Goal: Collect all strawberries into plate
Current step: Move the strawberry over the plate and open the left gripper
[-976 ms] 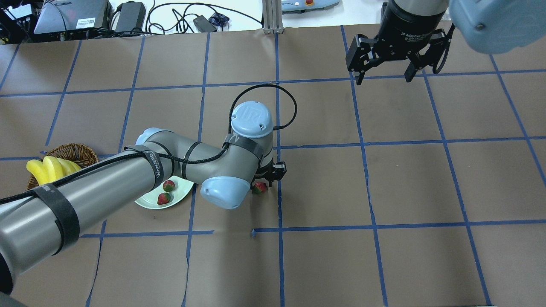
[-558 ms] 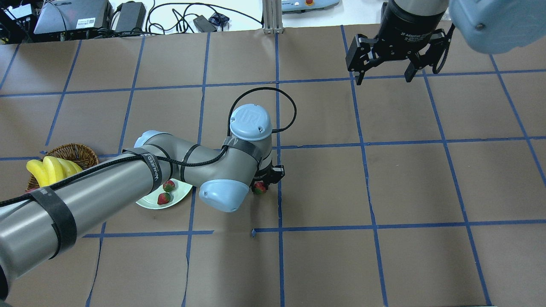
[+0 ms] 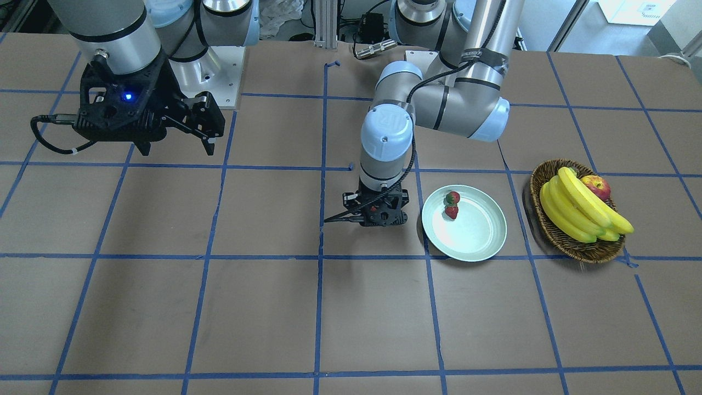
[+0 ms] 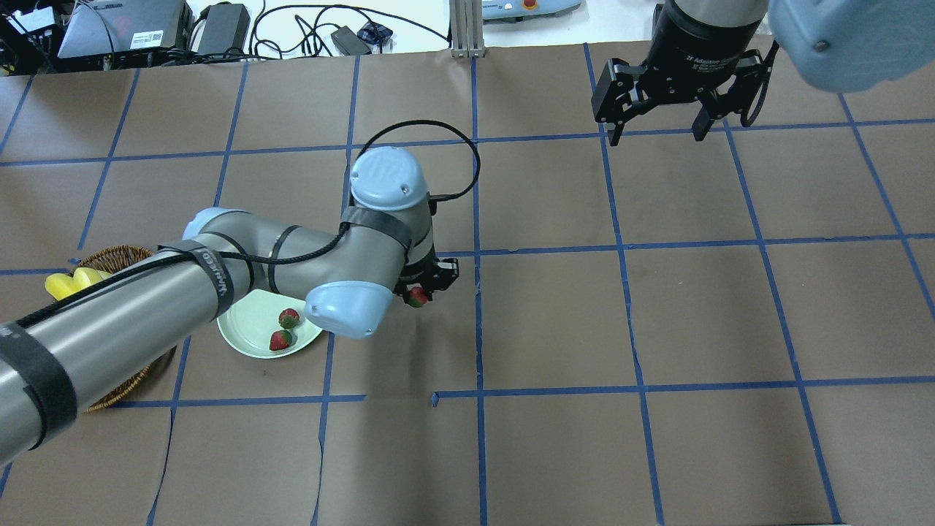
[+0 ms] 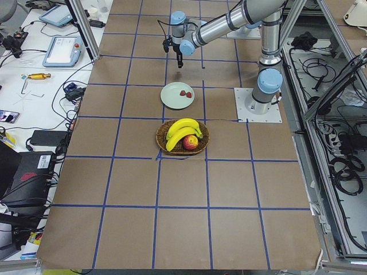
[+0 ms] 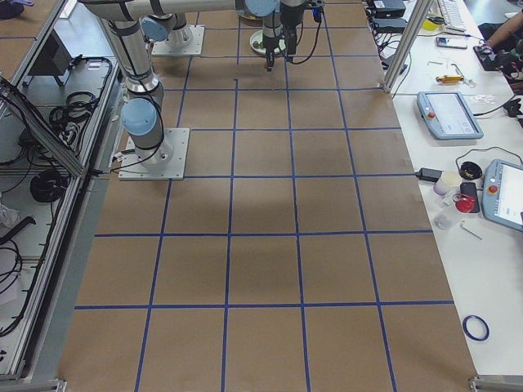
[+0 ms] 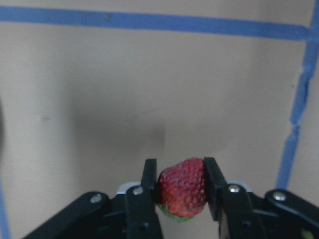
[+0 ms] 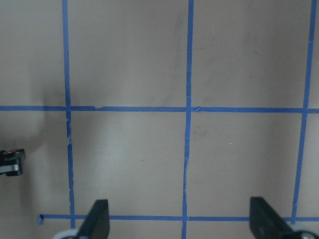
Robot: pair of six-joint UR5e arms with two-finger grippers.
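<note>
Left wrist-mounted view shows my left gripper (image 7: 180,172) clamped on the last loose strawberry (image 7: 183,191). One pad presses each flank, so the soft fruit sits centred and, I judge, raised off the table (image 4: 555,321). The plate (image 4: 245,325) lies near on my left, with two strawberries (image 4: 289,318) already resting on it, so the carry looks short. My right gripper (image 4: 656,134) hangs spread wide at the far right, holding nothing and well clear of that route.

Short strip of bare table (image 3: 415,241) btwn left gripper (image 4: 418,296) & plate (image 3: 471,236); two strawberries (image 3: 451,212) crowd plate's gripper-side rim, rest free, basket (image 3: 570,249) just beyond.
</note>
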